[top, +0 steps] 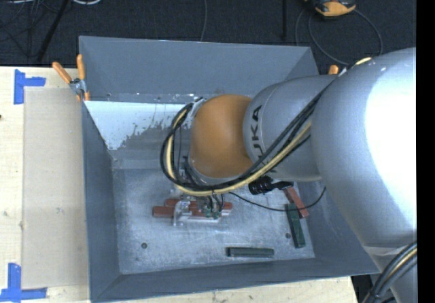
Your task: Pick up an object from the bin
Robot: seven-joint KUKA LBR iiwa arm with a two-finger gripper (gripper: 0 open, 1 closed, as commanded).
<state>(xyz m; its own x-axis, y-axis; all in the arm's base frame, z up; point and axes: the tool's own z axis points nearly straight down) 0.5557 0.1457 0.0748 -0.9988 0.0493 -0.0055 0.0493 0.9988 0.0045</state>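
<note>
Claw (197, 212) low at bin (129, 227) floor centre, red-brown bar (162, 211) seen beneath it, sticking out at 9 o'clock, claw spread cannot be told, dark green bar (250, 251) at 5 o'clock, apart.

You have strong light from above. The arm (370, 152) glares near white along its silver casing. A pale lit band crosses the back-left wall of the bin (122, 125). Soft shadow pools on the floor beneath the orange cover (217, 135). Surroundings beyond the back rim read dim.
</note>
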